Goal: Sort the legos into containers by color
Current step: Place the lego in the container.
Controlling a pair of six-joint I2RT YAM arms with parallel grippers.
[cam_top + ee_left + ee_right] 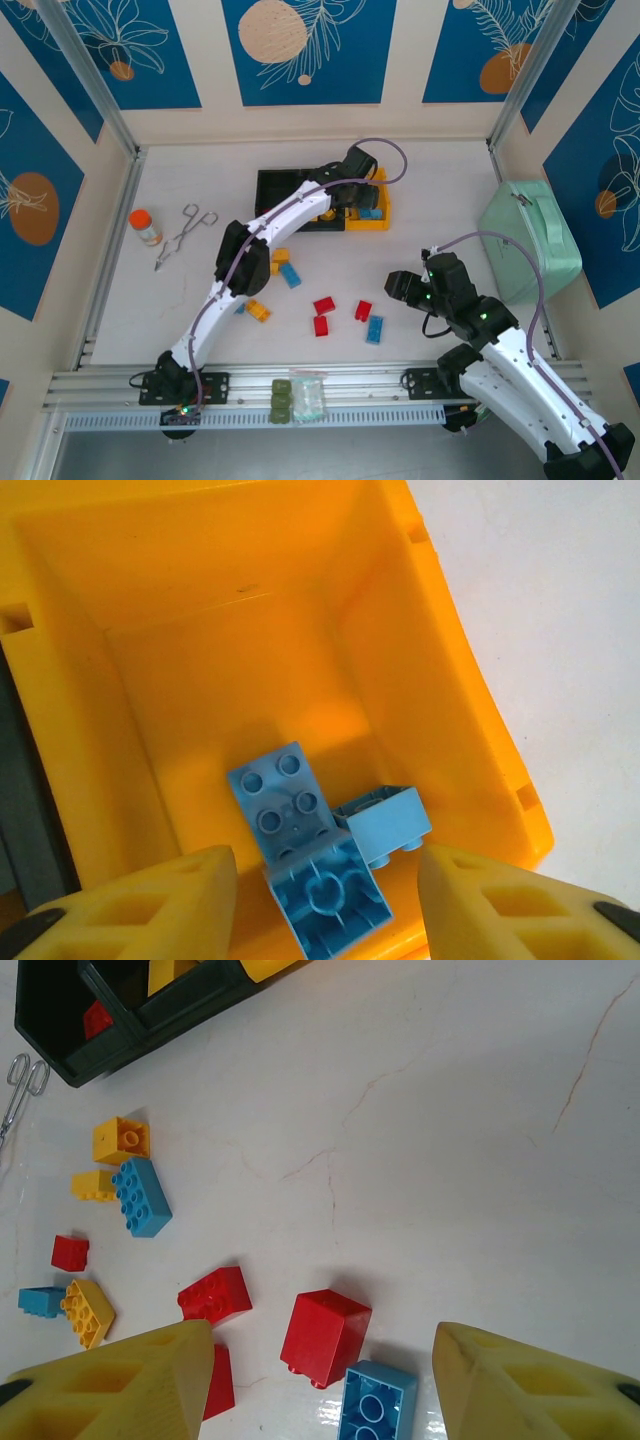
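Note:
My left gripper (325, 885) hangs open inside the yellow container (200, 600), at the right end of the row of containers (285, 190). Three blue legos lie on its floor. One upside-down blue lego (328, 905) sits between the fingers with a gap on each side. From above, the left gripper (368, 205) is over the yellow bin (385, 218). My right gripper (322, 1360) is open, high over the table, above a red lego (325, 1335) and a blue lego (375, 1405). More red, yellow and blue legos (290, 273) are scattered mid-table.
A mint-green case (530, 240) stands at the right wall. An orange-capped bottle (146, 226) and metal forceps (180, 235) lie at the left. Olive blocks (283, 400) and a clear bag (308, 395) rest on the front rail.

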